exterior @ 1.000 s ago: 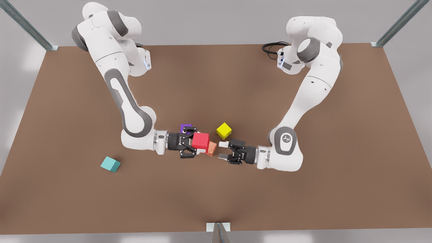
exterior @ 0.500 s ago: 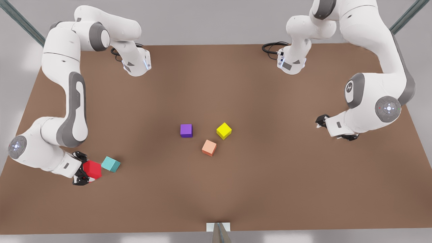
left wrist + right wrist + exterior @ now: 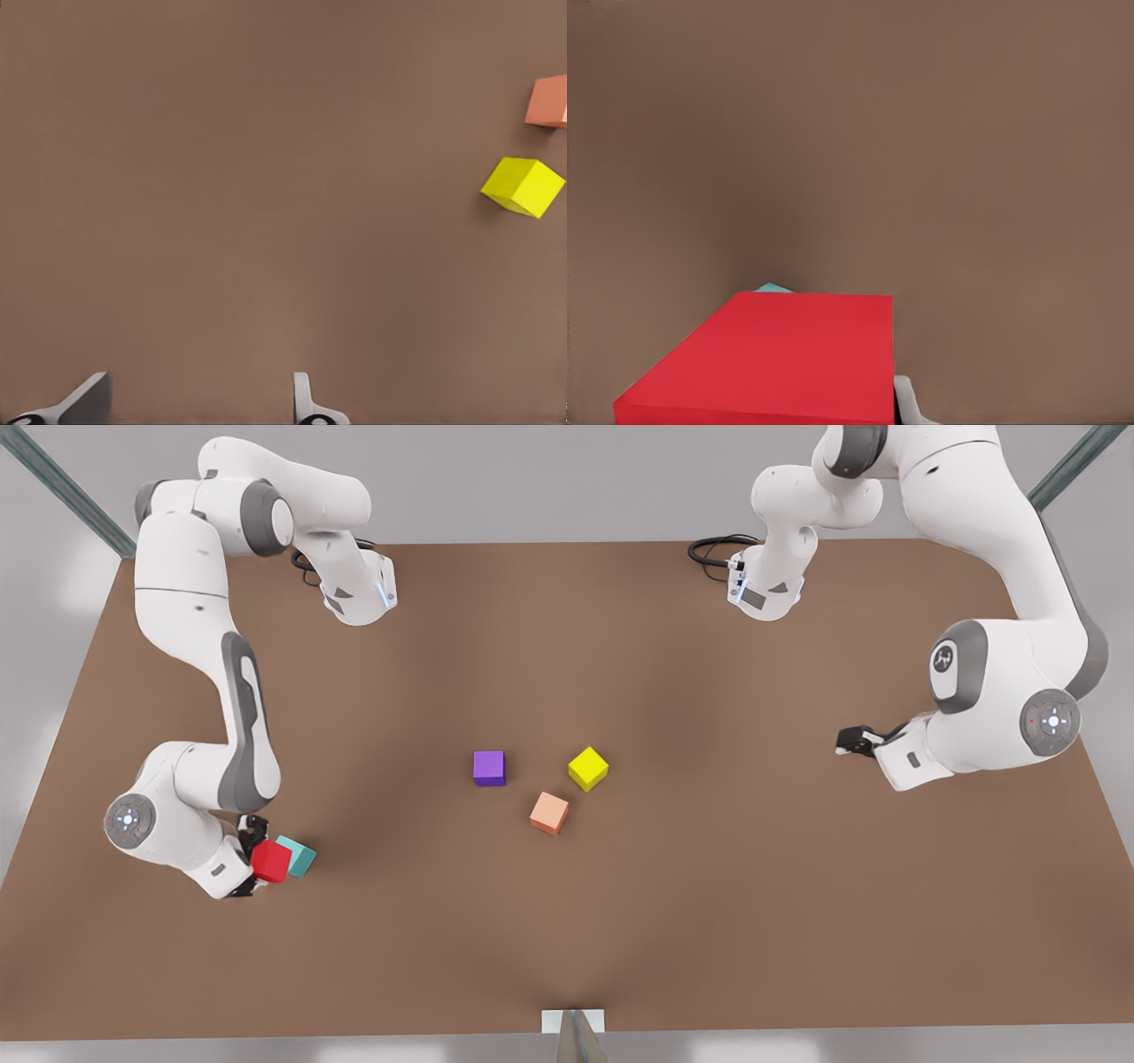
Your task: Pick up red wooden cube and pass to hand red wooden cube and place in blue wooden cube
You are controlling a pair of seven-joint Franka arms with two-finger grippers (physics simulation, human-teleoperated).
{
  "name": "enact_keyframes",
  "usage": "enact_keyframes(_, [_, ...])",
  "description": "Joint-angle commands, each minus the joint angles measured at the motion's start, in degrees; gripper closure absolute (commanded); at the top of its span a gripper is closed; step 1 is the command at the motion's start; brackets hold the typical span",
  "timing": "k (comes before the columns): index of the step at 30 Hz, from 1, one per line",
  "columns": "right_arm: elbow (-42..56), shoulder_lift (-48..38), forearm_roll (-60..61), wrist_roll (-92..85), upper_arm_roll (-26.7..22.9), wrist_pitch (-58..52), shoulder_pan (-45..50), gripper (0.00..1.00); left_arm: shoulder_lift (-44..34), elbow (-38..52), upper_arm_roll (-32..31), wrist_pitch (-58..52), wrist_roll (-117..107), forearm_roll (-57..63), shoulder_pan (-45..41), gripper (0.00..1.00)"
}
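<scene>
Right wrist view has the red cube (image 3: 775, 359) close between the jaws of the right gripper (image 3: 252, 859), which are closed on it, and a corner of the blue cube (image 3: 772, 288) shows just beyond the jaws; I judge the hold is for placing there. Farther off, the left gripper (image 3: 852, 740) waits with fingers (image 3: 306, 403) apart, holding nothing, the yellow cube (image 3: 523, 186) well beyond its jaws.

Yellow cube (image 3: 523, 186) beside peach cube (image 3: 547, 101)
</scene>
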Motion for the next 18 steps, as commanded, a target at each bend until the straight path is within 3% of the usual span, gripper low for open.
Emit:
enact_keyframes(1, [-1.52,-0.35,-0.51,21.93,0.00,2.53,0.04,0.44,0.10,-0.08,0.05,-1.16,-4.55,0.07,0.00,0.00])
enact_keyframes(18, [-10.48,-0.52,-4.29,21.75,0.00,12.02,-0.48,0.44,1.07,0.01,-0.57,-0.89,-4.63,4.11,-0.79,0.00])
